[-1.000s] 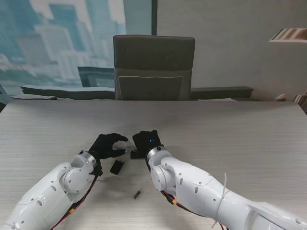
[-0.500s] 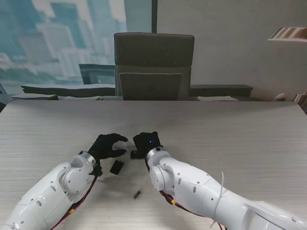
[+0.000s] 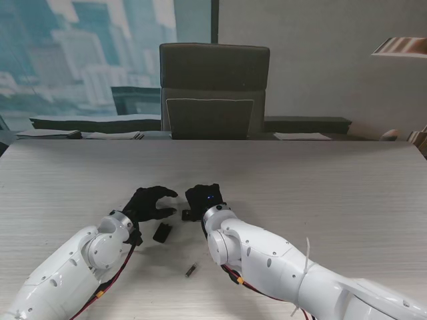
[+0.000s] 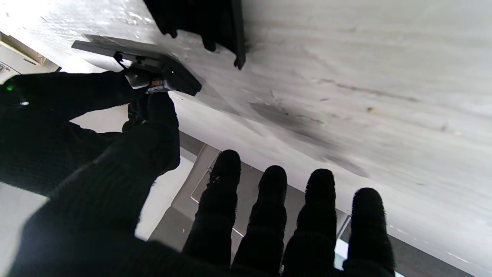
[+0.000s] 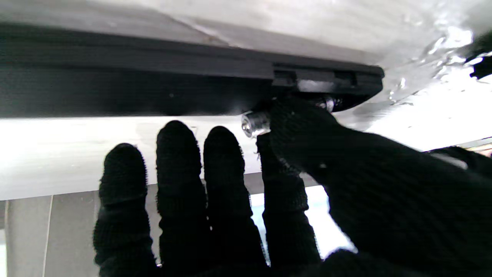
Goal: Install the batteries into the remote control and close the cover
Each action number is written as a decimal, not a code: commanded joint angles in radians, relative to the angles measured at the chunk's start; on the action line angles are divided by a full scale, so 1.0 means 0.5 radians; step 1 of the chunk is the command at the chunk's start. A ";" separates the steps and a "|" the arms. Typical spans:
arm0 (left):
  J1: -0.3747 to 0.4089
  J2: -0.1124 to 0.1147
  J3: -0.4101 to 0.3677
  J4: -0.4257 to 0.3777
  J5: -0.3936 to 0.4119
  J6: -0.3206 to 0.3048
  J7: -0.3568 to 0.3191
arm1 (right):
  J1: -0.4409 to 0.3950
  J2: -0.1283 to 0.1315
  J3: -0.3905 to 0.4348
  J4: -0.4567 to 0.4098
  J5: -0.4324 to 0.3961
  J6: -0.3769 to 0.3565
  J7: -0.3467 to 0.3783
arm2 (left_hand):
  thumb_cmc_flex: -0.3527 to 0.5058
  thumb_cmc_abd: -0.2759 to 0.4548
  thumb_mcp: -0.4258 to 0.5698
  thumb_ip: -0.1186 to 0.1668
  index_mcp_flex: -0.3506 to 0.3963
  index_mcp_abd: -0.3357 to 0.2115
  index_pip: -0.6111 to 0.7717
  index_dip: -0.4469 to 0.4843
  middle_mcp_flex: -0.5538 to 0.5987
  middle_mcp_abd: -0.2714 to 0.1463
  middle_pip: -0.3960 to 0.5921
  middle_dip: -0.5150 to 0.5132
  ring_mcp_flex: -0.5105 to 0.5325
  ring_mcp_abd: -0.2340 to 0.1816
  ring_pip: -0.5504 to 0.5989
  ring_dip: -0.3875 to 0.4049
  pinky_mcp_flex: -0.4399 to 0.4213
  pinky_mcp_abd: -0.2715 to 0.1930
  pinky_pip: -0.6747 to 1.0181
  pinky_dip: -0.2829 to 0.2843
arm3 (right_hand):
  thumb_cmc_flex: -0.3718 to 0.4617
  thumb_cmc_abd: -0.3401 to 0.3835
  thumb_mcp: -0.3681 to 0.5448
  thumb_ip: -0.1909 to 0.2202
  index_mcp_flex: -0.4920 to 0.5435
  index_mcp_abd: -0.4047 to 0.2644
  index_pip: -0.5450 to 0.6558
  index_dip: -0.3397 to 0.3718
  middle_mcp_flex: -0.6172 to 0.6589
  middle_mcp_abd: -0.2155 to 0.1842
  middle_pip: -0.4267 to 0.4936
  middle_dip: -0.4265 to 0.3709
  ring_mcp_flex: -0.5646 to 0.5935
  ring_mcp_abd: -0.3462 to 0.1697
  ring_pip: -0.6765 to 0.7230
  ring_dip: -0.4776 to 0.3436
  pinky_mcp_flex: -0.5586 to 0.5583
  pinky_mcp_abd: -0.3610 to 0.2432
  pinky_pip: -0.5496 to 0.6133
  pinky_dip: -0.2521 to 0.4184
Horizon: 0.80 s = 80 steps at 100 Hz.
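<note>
The black remote control [image 5: 153, 77] lies on the table under my right hand [image 3: 203, 197]; only its near-left end [image 3: 189, 215] shows in the stand view. My right thumb and forefinger pinch a silver-ended battery [image 5: 255, 123] against the open compartment at that end of the remote [image 4: 169, 73]. My left hand [image 3: 150, 203] hovers just left of it, open, four fingers [image 4: 273, 207] spread, the thumb tip close to the battery [image 4: 152, 82]; contact cannot be told. The black battery cover [image 3: 161, 232] lies loose nearer to me. A second battery [image 3: 191, 270] lies nearer still.
The wood-grain table [image 3: 320, 193] stretches wide to the right and left. A dark office chair [image 3: 213, 90] stands behind its far edge. Both white forearms [image 3: 267, 257] cross the near part of the table.
</note>
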 commanded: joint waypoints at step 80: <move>0.010 -0.005 -0.009 -0.010 -0.059 -0.017 -0.066 | 0.006 -0.021 -0.019 0.009 0.019 -0.006 0.052 | -0.077 0.097 -0.089 -0.003 0.035 -0.003 0.000 0.001 -0.042 -0.010 -0.003 0.019 -0.052 -0.046 -0.021 -0.013 -0.038 -0.036 -0.032 -0.016 | -0.064 0.002 -0.118 -0.112 -0.052 -0.071 0.068 -0.015 -0.076 0.016 0.048 0.063 -0.046 0.022 0.038 -0.008 -0.034 0.022 0.043 0.020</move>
